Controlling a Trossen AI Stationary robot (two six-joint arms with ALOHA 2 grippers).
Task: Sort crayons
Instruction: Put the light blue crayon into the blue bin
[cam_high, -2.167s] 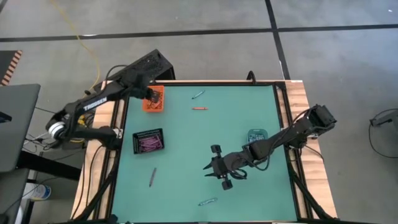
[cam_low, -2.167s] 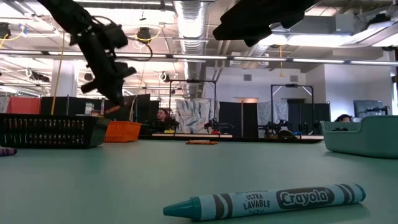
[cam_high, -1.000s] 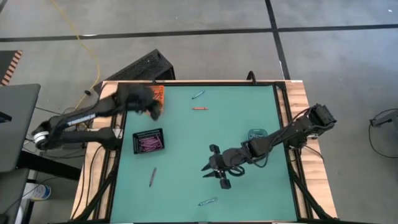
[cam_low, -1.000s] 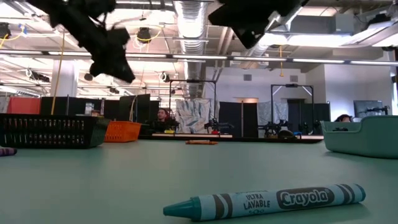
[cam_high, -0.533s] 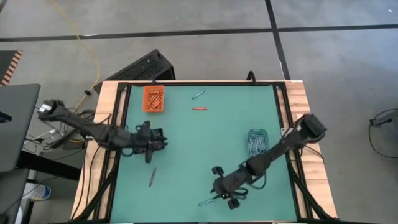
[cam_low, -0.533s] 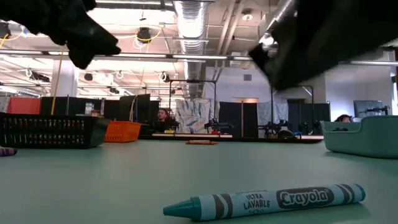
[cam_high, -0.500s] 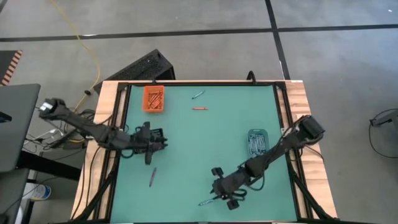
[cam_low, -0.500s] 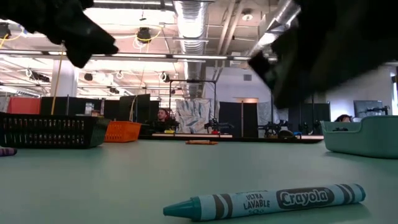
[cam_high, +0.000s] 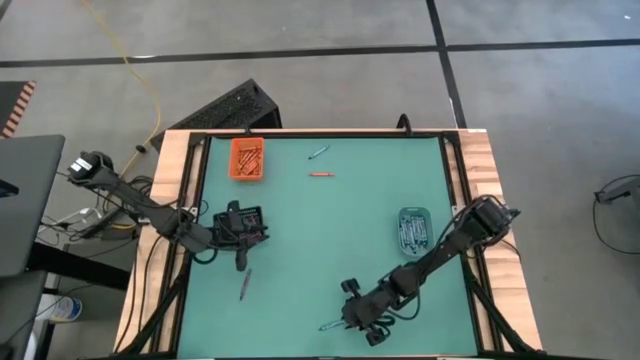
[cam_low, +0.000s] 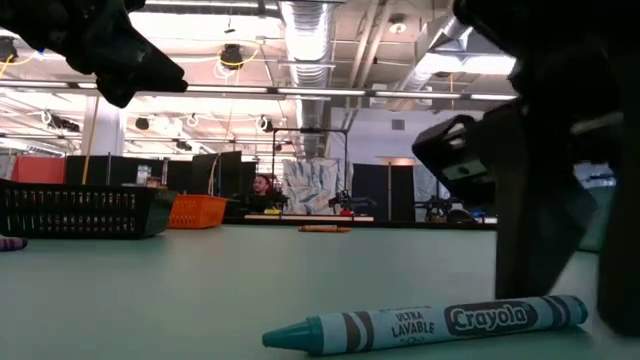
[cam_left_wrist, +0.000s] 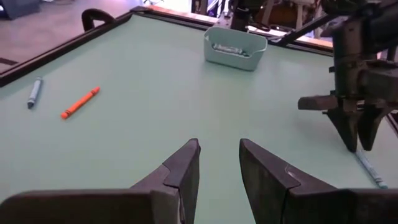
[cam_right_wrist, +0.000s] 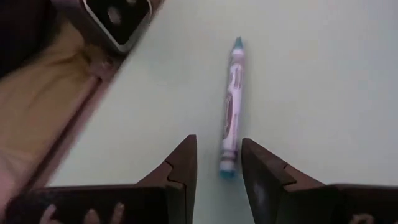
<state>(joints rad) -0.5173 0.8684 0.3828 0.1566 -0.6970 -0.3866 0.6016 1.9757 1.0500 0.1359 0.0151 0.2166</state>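
Note:
A teal crayon (cam_right_wrist: 230, 118) lies flat on the green table near its front edge (cam_high: 333, 324). My right gripper (cam_right_wrist: 219, 163) stands open, low over it. Its fingers are on either side of the crayon's blunt end, and I see no touch. My left gripper (cam_high: 243, 245) hovers open and empty at the black tray (cam_high: 238, 215) on the left. An orange crayon (cam_high: 320, 174) and a blue crayon (cam_high: 317, 152) lie at the far side. A purple-grey crayon (cam_high: 244, 284) lies near the left.
An orange tray (cam_high: 247, 158) with orange crayons stands at the far left. A pale blue tray (cam_high: 412, 228) with crayons stands at the right. The middle of the table (cam_high: 320, 240) is bare. A raised black rim runs along the table's edges.
My left gripper has swung from the orange tray toward the table's near edge and a little up, and has stopped by the black tray. My right gripper has gone down and toward the near edge, onto the teal crayon. An orange crayon has gone from my left gripper into the orange tray.

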